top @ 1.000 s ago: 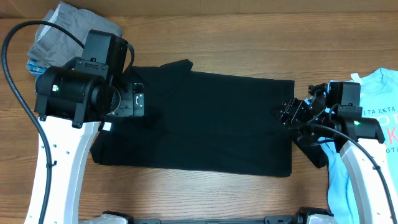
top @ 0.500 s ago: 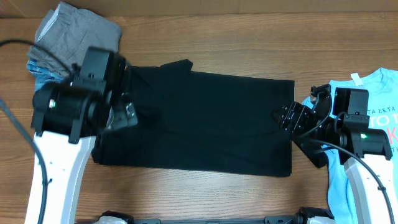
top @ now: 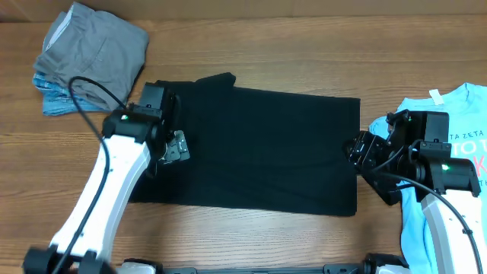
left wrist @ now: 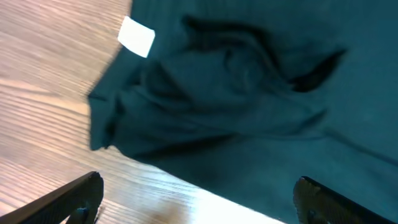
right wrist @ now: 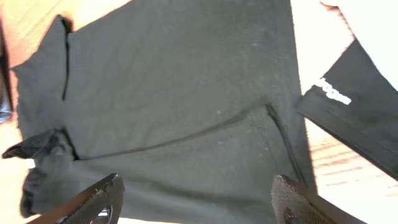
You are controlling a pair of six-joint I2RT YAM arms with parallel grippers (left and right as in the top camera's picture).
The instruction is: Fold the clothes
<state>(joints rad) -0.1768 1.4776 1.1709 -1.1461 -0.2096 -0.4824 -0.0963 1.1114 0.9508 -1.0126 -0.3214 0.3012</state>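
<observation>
While the black T-shirt [top: 259,148] lay flat on the table [top: 251,243], seemingly half-folded — cross folds remaining, light-blue tee [top: 456,122] unfolded — left gripper [top: 176,146] and right gripper [top: 356,151] hovered at its ends, jaws apart, empty.

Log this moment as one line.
black T-shirt: spread on table | left gripper: open, over shirt's tagged end | right gripper: open, at shirt's opposite edge, holding nothing

Wooden table [top: 251,46], warm brown, with grain running left to right. Darker band along the far edge. Pale glare on the wood in the right wrist view.
</observation>
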